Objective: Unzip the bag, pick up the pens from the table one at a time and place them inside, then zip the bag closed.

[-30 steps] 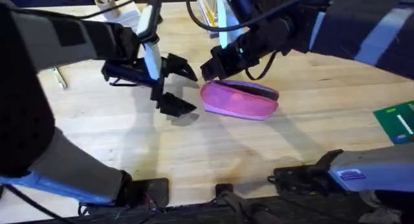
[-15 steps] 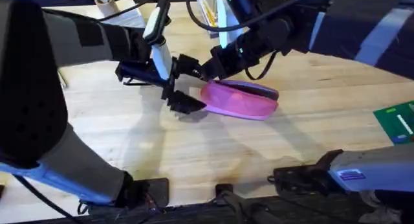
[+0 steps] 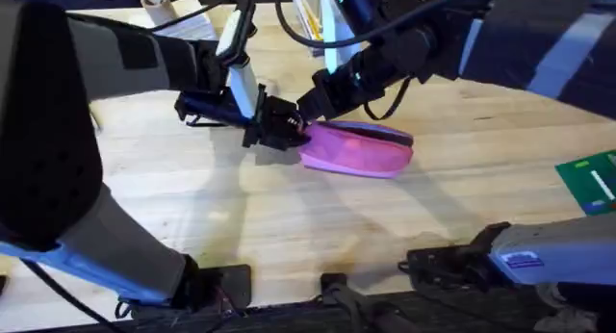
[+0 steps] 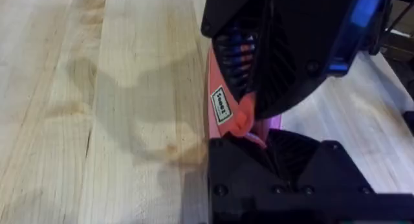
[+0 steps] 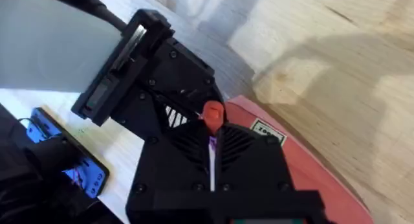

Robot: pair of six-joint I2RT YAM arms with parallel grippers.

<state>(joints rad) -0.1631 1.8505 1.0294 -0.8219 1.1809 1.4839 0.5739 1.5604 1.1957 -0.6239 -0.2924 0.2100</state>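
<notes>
We are at the step of zipping the bag closed, by our reading. The bag (image 3: 356, 148) lies flat near the middle of the table (image 3: 289, 227), its long axis running left to right with the near-left end pointing at both grippers. Our left gripper (image 3: 279, 129) pinches that end's fabric; our right gripper (image 3: 310, 104) is closed on the orange zipper pull (image 5: 213, 112). Next we likely need the left to anchor the end while the right draws the pull along the top edge.
</notes>
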